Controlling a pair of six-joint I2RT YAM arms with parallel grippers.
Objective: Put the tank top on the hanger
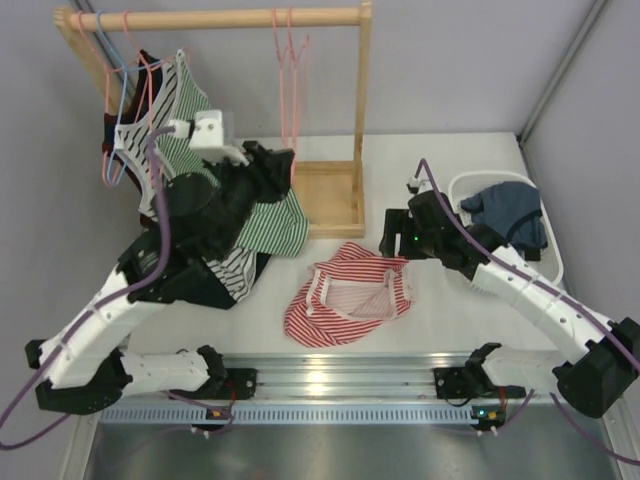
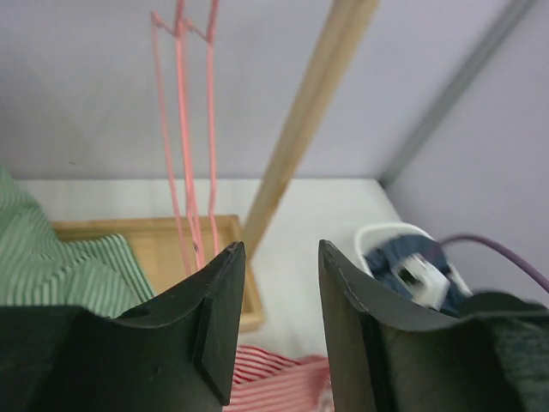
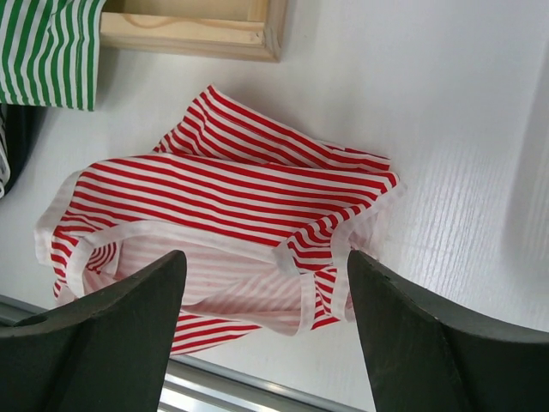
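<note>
The tank top [image 1: 350, 295] lies crumpled on the table [image 1: 450, 160], in the lower middle of the overhead view. Its white-trimmed opening gapes toward the bottom edge, so a rim is free to be taken. It is not on any hanger.

The right gripper [image 1: 398, 240] sits just beside the top's upper right corner. In the right wrist view the gripper [image 3: 266, 257] hangs above the cloth with its fingers spread wide and nothing between them. The hemmed edge lies in the gap, which looks like a line-up for a grasp of that edge.

The hanger [image 1: 281, 90] hangs from the rod [image 1: 220, 18] at upper middle, above the wooden base [image 1: 325, 195], well apart from the top. The left gripper [image 1: 268, 162] is raised toward it. In the left wrist view the gripper's [image 2: 279, 249] fingers stand a little apart, holding nothing, and the hanger's [image 2: 212, 129] pink wires pass just left of the gap. I judge it is placed there to take the hanger off the rod.

A green top [image 1: 275, 225] lies draped at centre left, partly under the left arm. At far right a basket [image 1: 555, 265] holds a blue garment [image 1: 510, 210]. More hangers and clothes crowd the rod's upper left end.
</note>
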